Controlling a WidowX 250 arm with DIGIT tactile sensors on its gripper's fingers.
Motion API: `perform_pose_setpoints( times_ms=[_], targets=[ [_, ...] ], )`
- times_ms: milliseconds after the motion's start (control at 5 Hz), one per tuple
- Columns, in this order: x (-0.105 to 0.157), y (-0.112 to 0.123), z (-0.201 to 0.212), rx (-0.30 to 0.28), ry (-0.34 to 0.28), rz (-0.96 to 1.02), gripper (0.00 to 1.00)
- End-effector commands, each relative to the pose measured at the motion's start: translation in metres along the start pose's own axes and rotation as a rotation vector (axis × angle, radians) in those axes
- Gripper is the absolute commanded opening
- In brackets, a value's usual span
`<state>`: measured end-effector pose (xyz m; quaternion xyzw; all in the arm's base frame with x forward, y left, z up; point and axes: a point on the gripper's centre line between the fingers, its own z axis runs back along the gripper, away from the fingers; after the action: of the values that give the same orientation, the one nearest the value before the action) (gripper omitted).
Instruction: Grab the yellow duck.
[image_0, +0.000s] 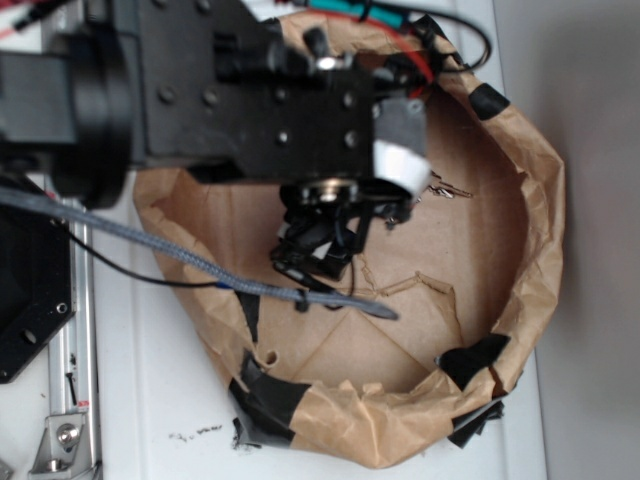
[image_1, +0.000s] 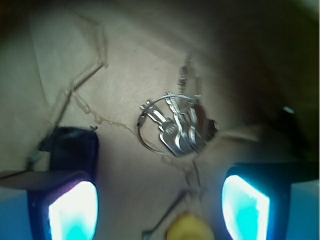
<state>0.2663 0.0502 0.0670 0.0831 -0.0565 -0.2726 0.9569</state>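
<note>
Yellow duck mostly cropped, heading unclear, between open pincer fingers.

Creased matt brown paper is forming the bin wall, patched with black tape; shiny metal keys are glinting; the yellow duck is looking glossy.

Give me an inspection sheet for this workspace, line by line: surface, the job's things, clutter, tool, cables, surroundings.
Surface: crumpled brown paper bin, black tape patches on rim; paper floor creased.
Job's things: yellow duck, only its top shows at the wrist view's bottom edge, between the fingers; hidden in the exterior view.
Clutter: bunch of keys on a wire ring, lying on the floor; small black object beside one finger.
Tool: tool open, fingers apart.
Cables: grey braided cable crossing the bin; thin black wire.
Surroundings: white table; metal rail.
</note>
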Motion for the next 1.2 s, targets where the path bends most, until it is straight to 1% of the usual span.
perform_pose_setpoints(
  times_ms=[0,200,400,600,800,1000],
  targets=[
    [-0.020,0.008,-0.022,0.015,-0.022,-0.165,1.00],
    [-0.027,0.015,-0.015,0.024,0.009,-0.129,1.00],
    [-0.018,0.020,0.012,0.034,0.042,-0.041,1.00],
    [-0.004,0.020,0.049,-0.017,0.014,0.053,1.00],
    [-0.001,0.013,0.049,-0.010,0.026,0.033,1.00],
    [-0.006,0.007,0.025,-0.006,0.081,0.009,1.00]
  ],
)
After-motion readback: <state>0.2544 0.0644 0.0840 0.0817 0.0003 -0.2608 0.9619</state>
